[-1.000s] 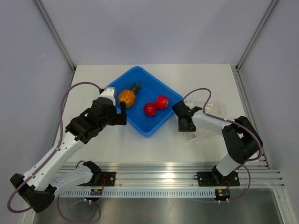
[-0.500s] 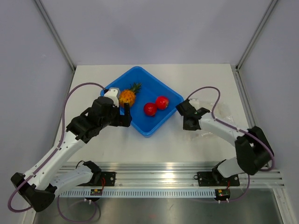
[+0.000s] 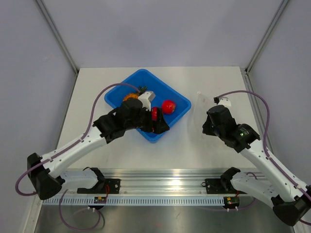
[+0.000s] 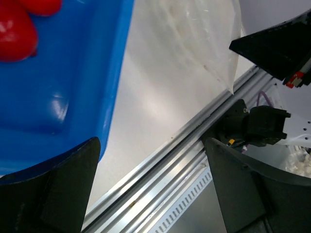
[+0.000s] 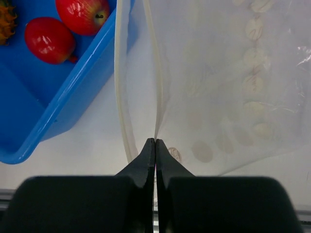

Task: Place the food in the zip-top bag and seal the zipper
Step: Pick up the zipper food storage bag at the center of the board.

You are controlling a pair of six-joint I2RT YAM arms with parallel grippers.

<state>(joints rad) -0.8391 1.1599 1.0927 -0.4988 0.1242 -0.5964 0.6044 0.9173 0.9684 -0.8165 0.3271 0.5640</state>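
Observation:
The clear zip-top bag hangs from my right gripper, which is shut on one lip of its mouth. The zipper strips stand apart, so the mouth gapes toward the tray. In the top view the right gripper holds the bag up, right of the blue tray. Two red fruits and the orange pineapple lie in the tray. My left gripper is wide open and empty over the tray's near corner, fingers far apart.
The blue tray's near wall fills the left of the left wrist view. The aluminium rail runs along the table's front edge. The white table is bounded by grey walls and frame posts.
My left arm swung right, from beside the pineapple to over the tray's near corner. My right arm lifted the bag off the table and drew back to the right.

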